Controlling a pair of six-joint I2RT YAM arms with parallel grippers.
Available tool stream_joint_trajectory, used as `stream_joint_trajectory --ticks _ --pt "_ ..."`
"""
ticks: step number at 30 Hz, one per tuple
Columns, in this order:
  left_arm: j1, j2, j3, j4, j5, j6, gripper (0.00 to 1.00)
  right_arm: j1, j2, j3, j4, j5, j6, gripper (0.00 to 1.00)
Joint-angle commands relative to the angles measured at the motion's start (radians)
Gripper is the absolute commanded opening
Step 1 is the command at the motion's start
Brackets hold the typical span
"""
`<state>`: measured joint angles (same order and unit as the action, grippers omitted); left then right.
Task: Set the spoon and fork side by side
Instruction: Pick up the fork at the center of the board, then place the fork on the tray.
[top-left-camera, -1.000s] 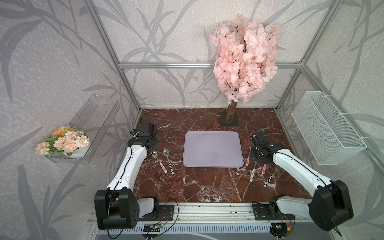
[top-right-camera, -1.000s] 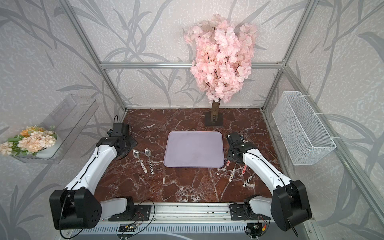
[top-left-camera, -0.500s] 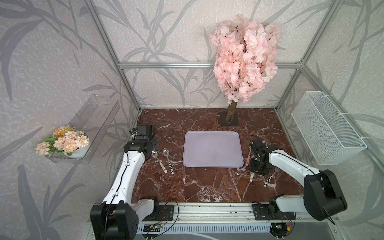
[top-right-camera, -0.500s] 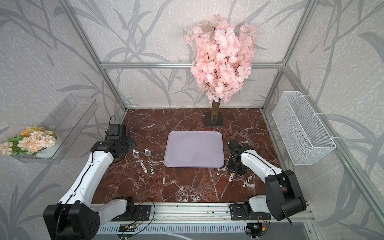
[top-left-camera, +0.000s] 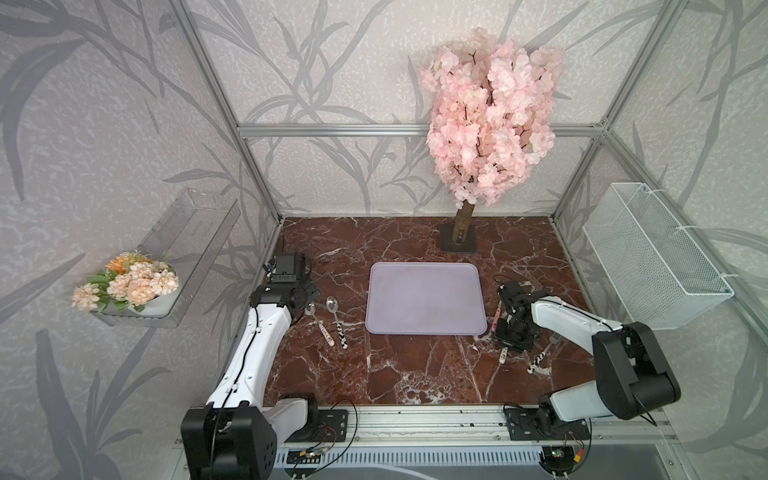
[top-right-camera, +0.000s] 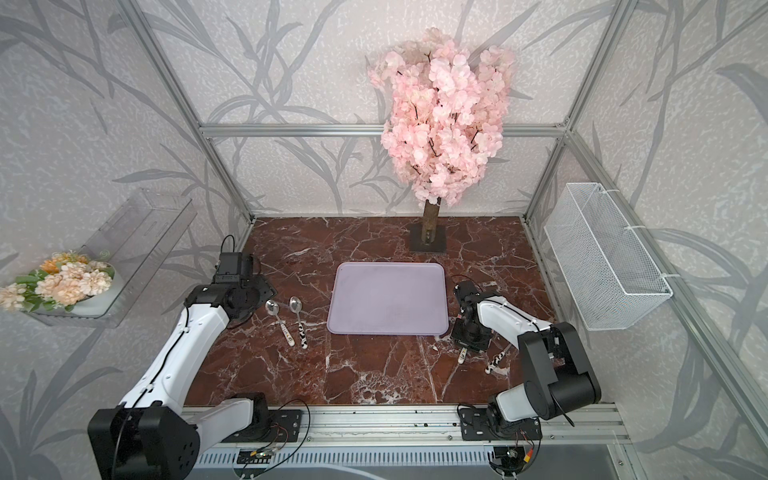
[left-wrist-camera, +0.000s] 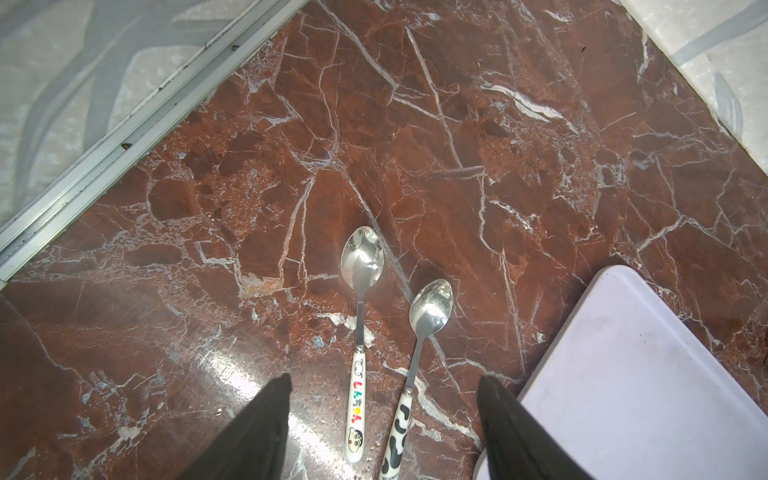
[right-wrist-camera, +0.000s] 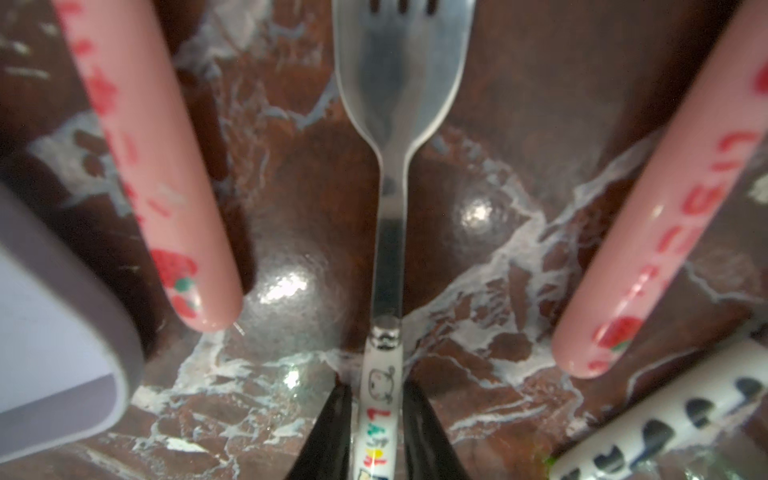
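Note:
Two spoons lie side by side left of the lilac tray (top-left-camera: 424, 332): one with a cartoon handle (left-wrist-camera: 360, 266) (top-left-camera: 320, 322), one with a cow-pattern handle (left-wrist-camera: 430, 307) (top-left-camera: 337, 320). My left gripper (left-wrist-camera: 384, 384) (top-left-camera: 306, 293) hovers open above their handles, holding nothing. Right of the tray, my right gripper (right-wrist-camera: 379, 401) (top-left-camera: 513, 338) is down on the table, shut on the cartoon-printed handle of a fork (right-wrist-camera: 399, 83). Only the end of that handle (top-left-camera: 503, 355) shows in both top views.
Two pink strawberry-print handles (right-wrist-camera: 158, 178) (right-wrist-camera: 673, 232) lie on either side of the gripped fork, and a cow-pattern handle (right-wrist-camera: 665, 424) (top-left-camera: 539, 360) is close by. The tray corner (right-wrist-camera: 50, 332) is near. A blossom tree (top-left-camera: 461, 232) stands at the back.
My right gripper has come down among the cutlery and closed its jaws on the cartoon-handled fork. The left arm has drawn back slightly toward the left wall, jaws a little wider.

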<state>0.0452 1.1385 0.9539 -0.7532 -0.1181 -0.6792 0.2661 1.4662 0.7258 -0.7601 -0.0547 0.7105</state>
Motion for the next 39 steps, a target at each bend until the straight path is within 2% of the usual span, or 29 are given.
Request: stream_joint_trajectory --ticks 1,9,16,19,26,30,35,39 --pt "0.003 -0.019 -0.004 -0.003 0.010 0.019 0.73 -0.002 0.024 -0.037 0.026 -0.016 0.028 0.19" --pt "0.003 -0.022 -0.001 -0.010 0.012 0.018 0.74 -0.002 -0.028 -0.035 0.010 0.027 0.023 0.03" --pt "0.003 -0.027 -0.013 0.004 0.017 0.023 0.74 0.069 -0.200 0.057 -0.095 0.137 0.002 0.02" --pt "0.003 -0.013 -0.020 0.016 0.014 0.018 0.74 0.134 -0.197 0.153 -0.106 0.139 -0.010 0.01" --pt "0.003 0.032 -0.021 0.016 0.077 0.009 0.74 0.378 0.102 0.472 -0.069 0.100 0.037 0.00" --pt "0.003 0.052 -0.014 0.007 0.044 0.016 0.74 0.485 0.327 0.701 -0.064 0.063 0.051 0.00" --pt "0.005 0.083 0.004 -0.021 0.049 0.026 0.75 0.540 0.551 0.962 -0.119 0.049 0.066 0.00" --pt "0.005 0.099 -0.012 -0.021 0.028 0.018 0.76 0.550 0.699 1.083 -0.143 0.011 0.120 0.00"
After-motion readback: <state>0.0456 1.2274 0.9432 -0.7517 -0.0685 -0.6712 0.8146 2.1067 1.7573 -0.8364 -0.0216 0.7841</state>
